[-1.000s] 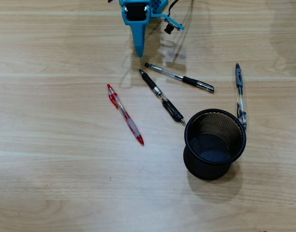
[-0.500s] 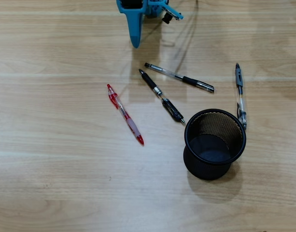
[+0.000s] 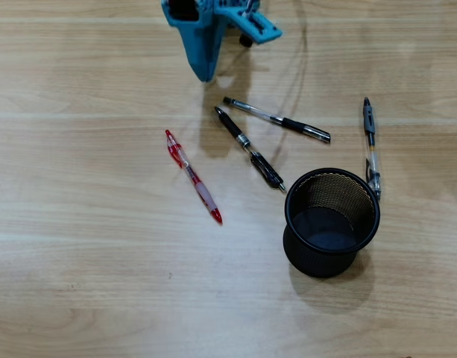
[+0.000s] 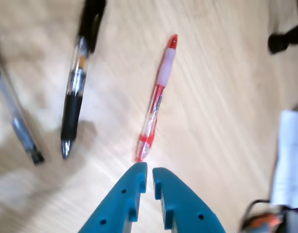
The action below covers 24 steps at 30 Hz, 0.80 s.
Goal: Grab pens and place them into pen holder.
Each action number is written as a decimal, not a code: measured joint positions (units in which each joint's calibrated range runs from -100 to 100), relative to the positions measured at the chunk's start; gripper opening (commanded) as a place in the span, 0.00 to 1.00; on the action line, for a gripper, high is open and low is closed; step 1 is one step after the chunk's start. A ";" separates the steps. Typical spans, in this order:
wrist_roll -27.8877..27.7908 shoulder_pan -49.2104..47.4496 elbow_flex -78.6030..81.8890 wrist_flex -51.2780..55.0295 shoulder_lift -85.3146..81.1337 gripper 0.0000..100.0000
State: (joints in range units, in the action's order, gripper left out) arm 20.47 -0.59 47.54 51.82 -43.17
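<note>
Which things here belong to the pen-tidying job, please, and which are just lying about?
Job: red pen, two black pens, grey-blue pen, pen holder, gripper.
Lying about: white paper at the wrist view's right edge.

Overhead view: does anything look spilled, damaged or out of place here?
Nothing stands out. The pen holder stands upright and empty; the red pen, two black pens and grey-blue pen lie scattered, intact, on the table.

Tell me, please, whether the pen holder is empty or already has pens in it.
Empty: the overhead view looks straight into the holder and shows only its bare dark bottom.
</note>
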 measured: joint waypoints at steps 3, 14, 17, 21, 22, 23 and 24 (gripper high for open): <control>5.45 -0.36 -7.81 0.35 8.99 0.02; 14.70 1.71 -21.39 12.98 21.29 0.02; 15.17 3.79 -23.44 16.52 26.46 0.02; 15.17 4.33 -30.63 17.82 36.56 0.02; 15.17 4.06 -32.76 17.91 38.85 0.02; 15.17 4.06 -34.98 18.08 41.05 0.02; 15.17 4.24 -37.28 18.08 43.09 0.02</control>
State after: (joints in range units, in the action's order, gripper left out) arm 35.64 3.65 10.25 69.90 -0.08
